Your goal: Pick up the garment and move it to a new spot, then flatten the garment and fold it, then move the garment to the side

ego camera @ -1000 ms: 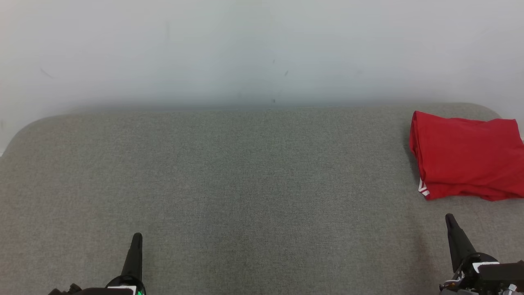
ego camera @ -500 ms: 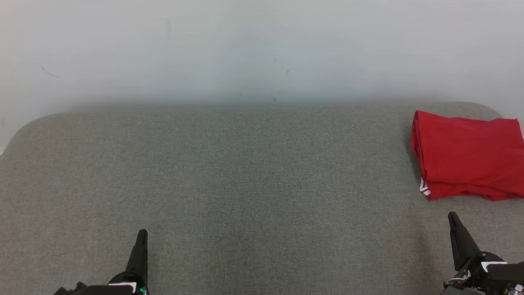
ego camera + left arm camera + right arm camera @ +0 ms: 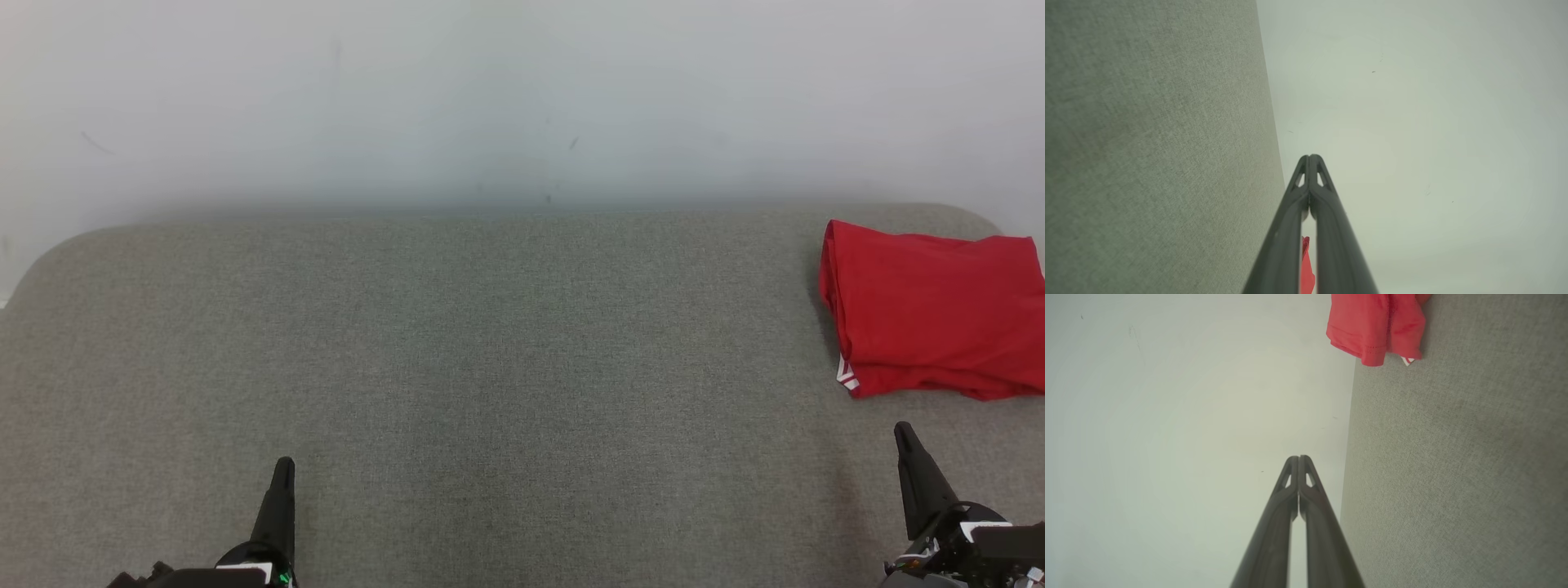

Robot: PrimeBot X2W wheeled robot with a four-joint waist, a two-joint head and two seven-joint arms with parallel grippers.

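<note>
The folded red garment [image 3: 931, 310] lies at the far right corner of the grey cloth-covered counter [image 3: 522, 367], near its back edge, and the head view's right border cuts off its right side. A small white striped mark [image 3: 845, 377] shows at its near left corner. The layers are stacked roughly square, with a few soft creases along the near edge.

Behind the counter stands a pale wall [image 3: 522, 98] with a few faint scuffs. The counter's grey weave runs bare from the garment across to the rounded left corner.

The left hand [image 3: 282, 467] sits at the lower left of the head view with its dark fingers pressed together and holding nothing, well apart from the garment. In its own wrist view the two tips meet, and a red sliver of the garment shows through the slot lower down between the fingers.

The right hand [image 3: 902, 429] sits at the lower right, just in front of the garment and not touching it. Its fingers are also pressed together and hold nothing. Bare cloth lies between its tip and the garment's near edge.
</note>
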